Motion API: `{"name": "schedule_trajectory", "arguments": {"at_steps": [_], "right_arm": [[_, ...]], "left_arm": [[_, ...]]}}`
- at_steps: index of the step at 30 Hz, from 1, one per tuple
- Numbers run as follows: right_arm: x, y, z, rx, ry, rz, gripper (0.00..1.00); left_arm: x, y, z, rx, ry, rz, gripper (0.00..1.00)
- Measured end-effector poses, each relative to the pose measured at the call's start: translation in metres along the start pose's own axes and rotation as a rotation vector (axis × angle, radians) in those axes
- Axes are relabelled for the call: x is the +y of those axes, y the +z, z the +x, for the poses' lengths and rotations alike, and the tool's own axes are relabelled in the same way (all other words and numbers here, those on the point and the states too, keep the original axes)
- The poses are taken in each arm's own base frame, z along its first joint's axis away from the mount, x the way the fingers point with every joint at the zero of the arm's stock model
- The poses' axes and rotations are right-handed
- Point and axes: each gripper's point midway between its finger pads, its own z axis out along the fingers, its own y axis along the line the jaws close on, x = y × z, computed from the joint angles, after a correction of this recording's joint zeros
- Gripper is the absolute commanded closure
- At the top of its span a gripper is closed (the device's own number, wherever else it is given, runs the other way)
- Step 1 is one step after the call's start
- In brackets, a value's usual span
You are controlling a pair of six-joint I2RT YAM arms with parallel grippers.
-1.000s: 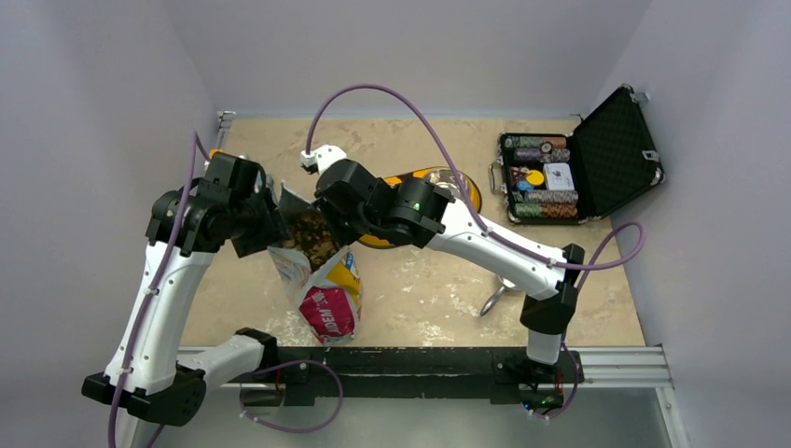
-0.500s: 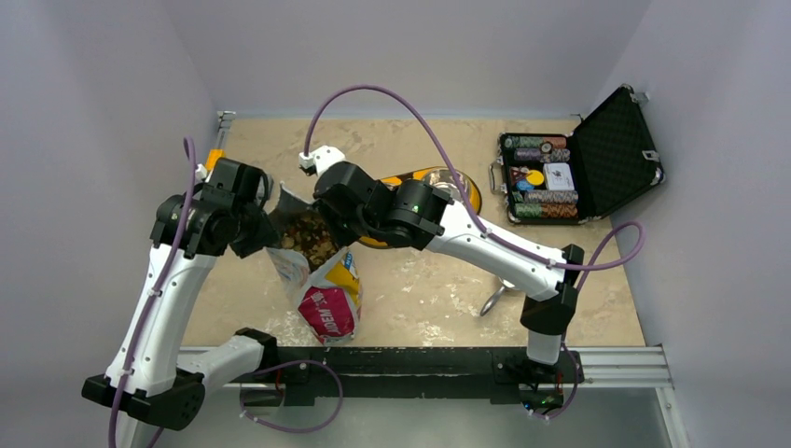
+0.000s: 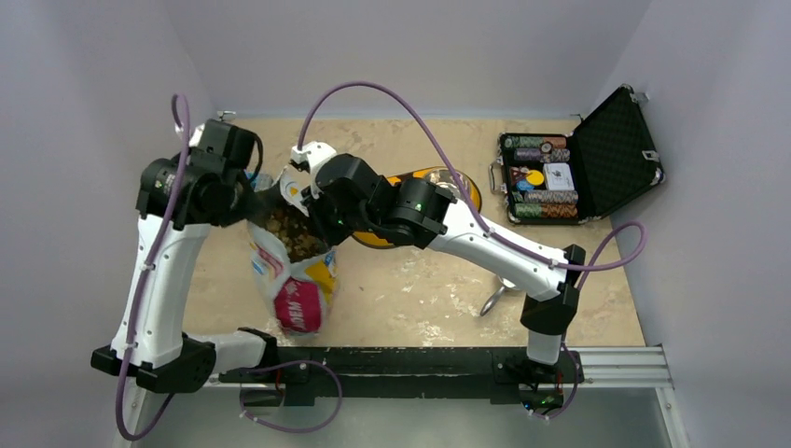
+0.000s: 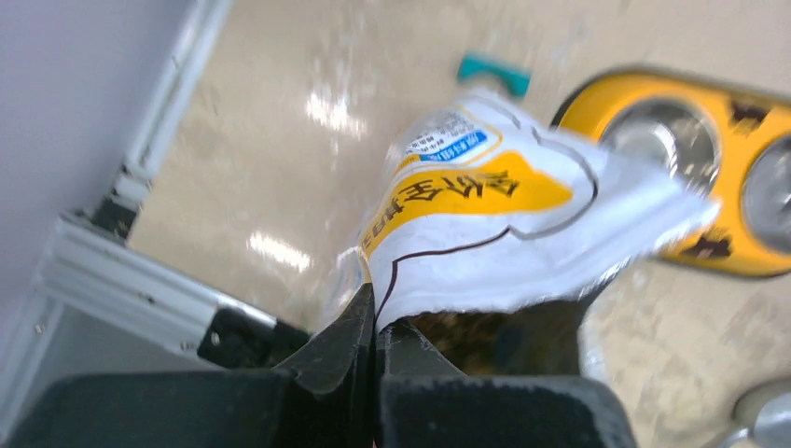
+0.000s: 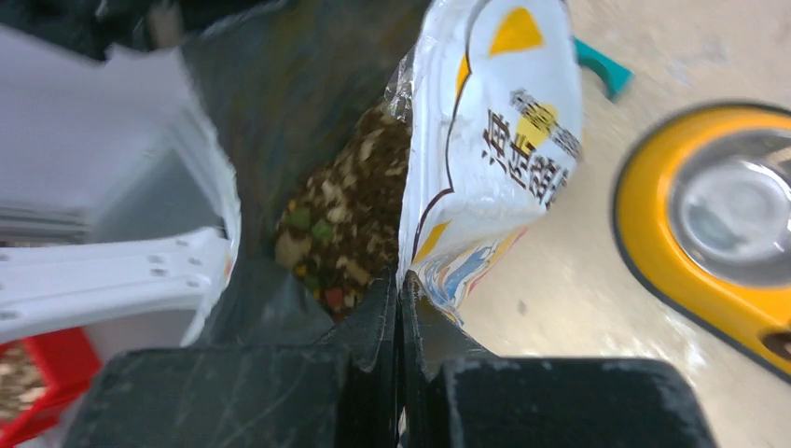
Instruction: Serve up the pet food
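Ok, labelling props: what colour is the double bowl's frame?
The frame is yellow, clearest in the right wrist view.

You face a beige, marbled, stone-look tabletop (image 3: 420, 289) closed in by plain, pale lilac-grey walls (image 3: 420, 47) at the back and on both sides. A silver aluminium rail (image 3: 620, 366) runs along the table's near edge, and beyond it lies a smooth grey surface (image 3: 448, 425). Your light is even and soft from above. In the left wrist view it throws bright white glare patches (image 4: 326, 107) on the tabletop, beside another length of aluminium framing (image 4: 112, 280) along the wall.
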Motion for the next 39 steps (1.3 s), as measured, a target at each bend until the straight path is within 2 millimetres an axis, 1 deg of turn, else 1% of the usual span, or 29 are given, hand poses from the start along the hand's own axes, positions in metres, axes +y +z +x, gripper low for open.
{"name": "schedule_trajectory", "arguments": {"at_steps": [2,4,6,7,8,9,10,12,13,14,15,16,17,19,20,23,25,26,27,29,32,36,39], "right_arm": [[0.016,-0.002,-0.016,-0.049,0.024,-0.076,1.0],[0.032,-0.006,-0.032,-0.095,0.057,-0.158,1.0],[0.042,-0.006,-0.039,-0.118,0.083,-0.203,1.0],[0.042,-0.001,-0.037,-0.115,0.104,-0.213,1.0],[0.04,0.004,-0.036,-0.109,0.123,-0.217,1.0],[0.033,0.012,-0.03,-0.099,0.154,-0.217,1.0],[0.024,0.019,-0.024,-0.083,0.178,-0.204,1.0],[-0.013,0.038,0.0,-0.036,0.248,-0.136,1.0],[-0.028,0.045,0.01,-0.016,0.275,-0.115,1.0],[-0.047,0.054,0.026,0.018,0.306,-0.086,1.0],[-0.064,0.063,0.044,0.061,0.334,-0.061,1.0],[-0.079,0.068,0.06,0.103,0.361,-0.038,1.0],[-0.094,0.072,0.069,0.123,0.383,-0.01,1.0],[-0.112,0.073,0.08,0.152,0.401,0.028,0.99],[-0.115,0.073,0.084,0.163,0.398,0.036,0.97],[-0.111,0.068,0.093,0.188,0.362,0.035,0.77],[-0.107,0.06,0.096,0.203,0.329,0.031,0.66],[-0.106,0.055,0.096,0.207,0.309,0.033,0.59],[-0.105,0.05,0.095,0.211,0.29,0.031,0.55],[-0.103,0.041,0.088,0.203,0.257,0.023,0.54],[-0.1,0.032,0.069,0.159,0.209,0.008,0.53],[-0.099,0.027,0.052,0.116,0.138,-0.003,0.53],[-0.094,0.026,0.042,0.1,0.091,-0.039,0.55]], "left_arm": [[-0.006,-0.016,-0.037,-0.112,-0.015,0.008,1.0],[-0.002,-0.034,-0.071,-0.233,-0.02,-0.002,1.0],[0.006,-0.047,-0.084,-0.3,-0.001,-0.01,1.0],[0.01,-0.051,-0.084,-0.312,0.012,-0.009,1.0],[0.014,-0.053,-0.081,-0.31,0.033,-0.005,1.0],[0.016,-0.052,-0.074,-0.291,0.055,-0.002,1.0],[0.016,-0.046,-0.064,-0.256,0.086,0.003,1.0],[0.015,-0.028,-0.039,-0.161,0.15,0.003,1.0],[0.013,-0.016,-0.023,-0.101,0.181,0.01,1.0],[0.008,-0.002,-0.007,-0.031,0.209,0.02,1.0],[0.001,0.01,0.004,0.012,0.225,0.036,1.0],[-0.012,0.023,0.014,0.056,0.229,0.073,1.0],[-0.024,0.033,0.025,0.102,0.232,0.117,1.0],[-0.045,0.043,0.042,0.173,0.231,0.21,1.0],[-0.051,0.043,0.046,0.19,0.226,0.243,1.0],[-0.068,0.039,0.046,0.195,0.205,0.335,1.0],[-0.073,0.035,0.046,0.2,0.201,0.365,1.0],[-0.075,0.033,0.046,0.204,0.201,0.375,1.0],[-0.076,0.031,0.045,0.208,0.201,0.382,1.0],[-0.078,0.024,0.041,0.216,0.203,0.388,1.0],[-0.076,0.014,0.036,0.239,0.219,0.373,1.0],[-0.068,0.002,0.033,0.267,0.264,0.345,1.0],[-0.064,-0.003,0.033,0.272,0.292,0.345,1.0]]}}
